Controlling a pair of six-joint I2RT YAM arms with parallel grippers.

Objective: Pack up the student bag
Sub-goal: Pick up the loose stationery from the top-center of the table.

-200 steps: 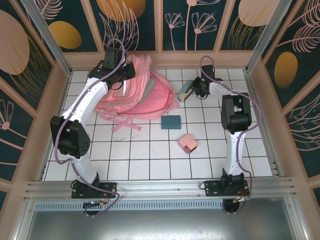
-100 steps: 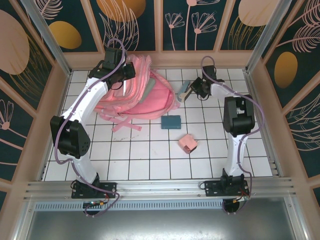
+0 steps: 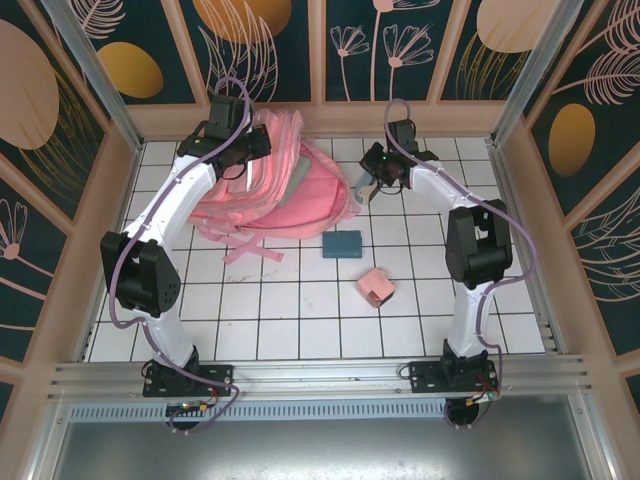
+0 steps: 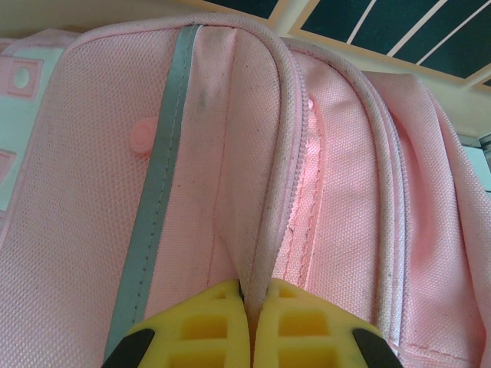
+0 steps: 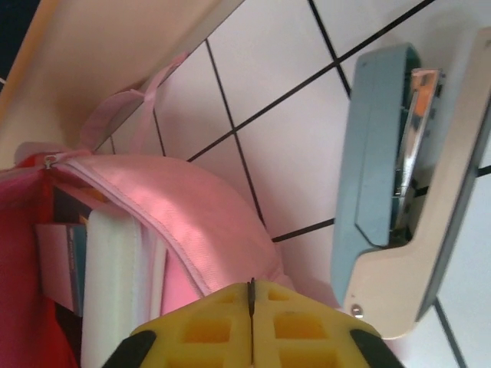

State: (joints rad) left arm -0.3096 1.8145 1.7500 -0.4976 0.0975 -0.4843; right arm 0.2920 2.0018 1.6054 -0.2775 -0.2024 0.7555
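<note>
The student bag [image 3: 305, 200], a big soft pink backpack, lies at the back of the tiled floor. My left gripper [image 3: 248, 152] is at its upper left side. In the left wrist view that gripper [image 4: 252, 290] is shut on a piped seam of the bag [image 4: 92, 199], beside a grey reflective strip [image 4: 157, 176]. My right gripper [image 3: 373, 172] is at the bag's right edge. In the right wrist view its jaws [image 5: 252, 285] are shut, with a thin dark sliver at the tips, over the pink rim of the bag [image 5: 176, 207]. The open mouth shows white books [image 5: 111, 284] inside.
A blue and white stapler [image 5: 399, 192] lies on the tiles partly under my right gripper, seen from above [image 3: 364, 188]. A flat teal box [image 3: 342, 243] and a small pink box-like object [image 3: 376, 287] sit in front of the bag. Wooden walls [image 3: 320, 117] close the back.
My right gripper has swung left and toward the back, from beside the stapler to the bag's right edge. The left arm, bag and stapler have stayed put.
</note>
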